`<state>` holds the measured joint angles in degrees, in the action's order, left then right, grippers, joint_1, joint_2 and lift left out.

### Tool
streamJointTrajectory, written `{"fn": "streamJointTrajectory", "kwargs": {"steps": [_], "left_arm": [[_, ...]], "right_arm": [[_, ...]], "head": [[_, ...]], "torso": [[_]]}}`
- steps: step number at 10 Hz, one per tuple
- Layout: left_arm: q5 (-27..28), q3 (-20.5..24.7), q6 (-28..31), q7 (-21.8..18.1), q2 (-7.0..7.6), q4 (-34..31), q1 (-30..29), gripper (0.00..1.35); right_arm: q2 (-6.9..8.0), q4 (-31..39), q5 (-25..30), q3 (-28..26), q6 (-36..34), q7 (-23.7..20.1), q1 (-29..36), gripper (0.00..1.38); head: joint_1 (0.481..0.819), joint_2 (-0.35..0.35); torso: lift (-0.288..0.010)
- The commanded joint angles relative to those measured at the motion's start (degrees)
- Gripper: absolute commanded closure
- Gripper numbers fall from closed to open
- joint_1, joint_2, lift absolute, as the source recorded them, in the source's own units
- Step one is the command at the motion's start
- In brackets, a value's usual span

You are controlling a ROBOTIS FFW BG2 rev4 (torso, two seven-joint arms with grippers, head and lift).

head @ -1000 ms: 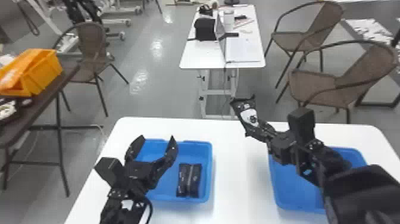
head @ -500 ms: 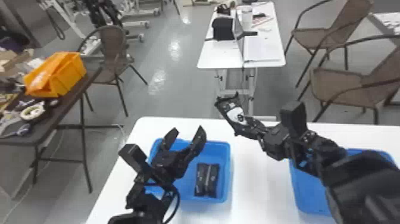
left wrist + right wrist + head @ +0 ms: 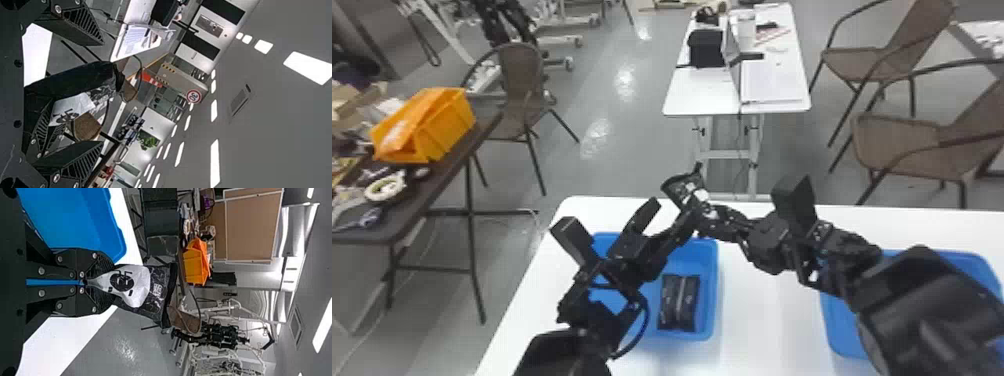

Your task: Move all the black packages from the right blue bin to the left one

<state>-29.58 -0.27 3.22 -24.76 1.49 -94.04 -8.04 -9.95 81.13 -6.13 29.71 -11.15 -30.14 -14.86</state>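
Note:
Above the left blue bin (image 3: 716, 280), my left gripper (image 3: 613, 220) stands open, its two fingers apart; the left gripper (image 3: 102, 94) is open in its wrist view too, with a package (image 3: 76, 103) in the space between its fingers. My right gripper (image 3: 699, 212) holds that black package (image 3: 683, 189) up beside the left gripper, over the table's far edge. In its wrist view the right gripper (image 3: 87, 282) is closed on one end of the package (image 3: 154, 293), which has a white printed patch. Another black package lies in the left bin.
The right blue bin (image 3: 832, 332) is partly covered by my right arm; its inside is mostly hidden. Both bins stand on the white table (image 3: 762, 320). A dark side table with an orange bin (image 3: 444, 127) is at the left, chairs and another table beyond.
The head view has turned so the scene lies farther right. My right gripper has carried the package leftward, and my left gripper has come nearer to it, still open. The gap between them has narrowed.

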Motion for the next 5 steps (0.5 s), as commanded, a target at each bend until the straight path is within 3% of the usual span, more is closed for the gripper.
{"fn": "streamJointTrajectory", "kwargs": {"steps": [1, 4, 5], "left_arm": [[0.4, 0.0, 1.6, -0.1, 0.01, 0.0, 0.0, 0.13], [1.1, -0.2, 2.0, -0.3, -0.08, 0.0, 0.2, 0.18], [1.8, -0.3, 2.2, 0.0, -0.17, 0.0, 0.2, 0.38]], "right_arm": [[-0.34, -0.7, -1.4, 1.9, 0.3, 0.0, -1.1, 1.21], [-0.51, -1.2, -2.2, 3.3, 0.6, 0.0, -2.1, 1.21], [-0.42, -1.5, -2.4, 3.3, 0.6, 0.0, -2.1, 1.21]], "head": [[0.695, 0.202], [0.695, 0.215], [0.695, 0.216]], "torso": [[0.000], [0.000], [0.000]]}}
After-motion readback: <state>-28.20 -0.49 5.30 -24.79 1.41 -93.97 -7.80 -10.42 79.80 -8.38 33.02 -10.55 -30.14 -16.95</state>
